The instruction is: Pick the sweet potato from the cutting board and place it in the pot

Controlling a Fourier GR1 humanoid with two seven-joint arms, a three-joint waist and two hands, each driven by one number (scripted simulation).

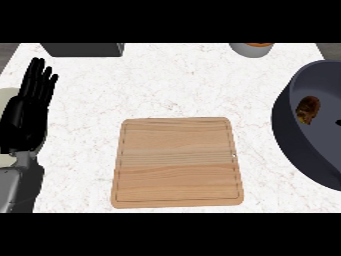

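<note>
Resting left hand [27,111], fully open, empty

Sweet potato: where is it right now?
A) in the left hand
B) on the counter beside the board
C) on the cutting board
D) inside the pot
D: the sweet potato lies inside the dark grey pot at the view's right, well off the wooden cutting board. The left hand rests open at the view's left and holds nothing.
</note>
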